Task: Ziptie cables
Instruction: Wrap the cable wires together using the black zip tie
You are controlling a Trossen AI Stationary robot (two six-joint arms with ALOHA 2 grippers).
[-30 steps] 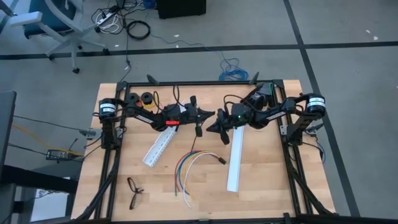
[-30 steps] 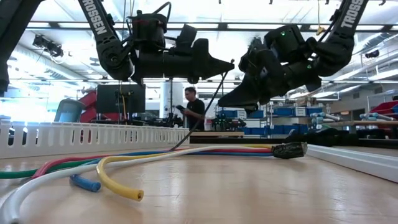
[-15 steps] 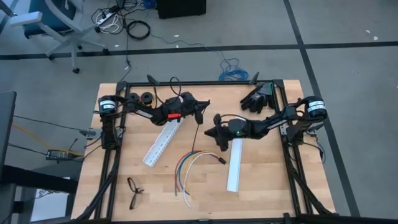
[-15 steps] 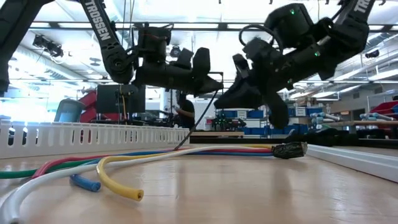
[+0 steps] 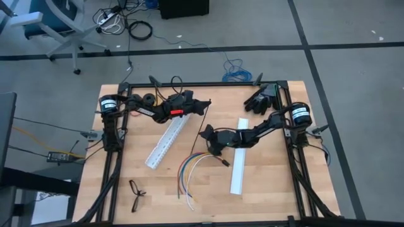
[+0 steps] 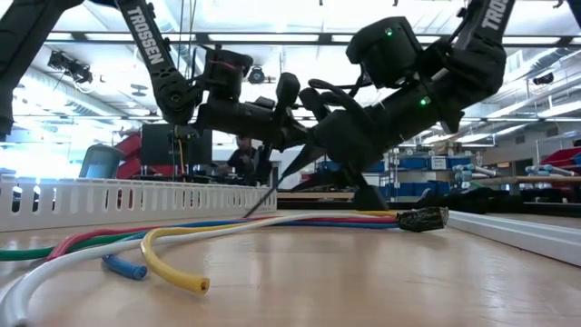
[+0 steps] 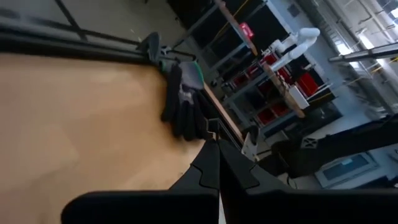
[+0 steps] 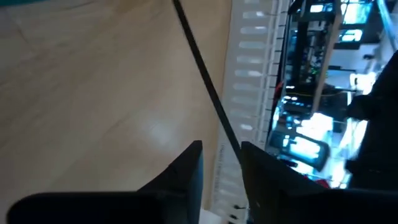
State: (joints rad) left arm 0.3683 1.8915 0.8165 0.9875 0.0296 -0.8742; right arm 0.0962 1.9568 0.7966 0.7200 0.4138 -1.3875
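Black and thin, the ziptie (image 5: pixel 203 130) hung from the left gripper (image 5: pixel 206 103), fingers pinched together on its upper end, with the right gripper (image 5: pixel 206 139) partway down it and its lower end beside the cables (image 5: pixel 192 169). At the right wrist, the fingers (image 8: pixel 186 169) stood slightly apart around the strip.

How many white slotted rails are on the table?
2. One rail lies slanted on the left half of the table, under the left arm. The other rail lies nearly straight on the right half, partly under the right arm. No others show.
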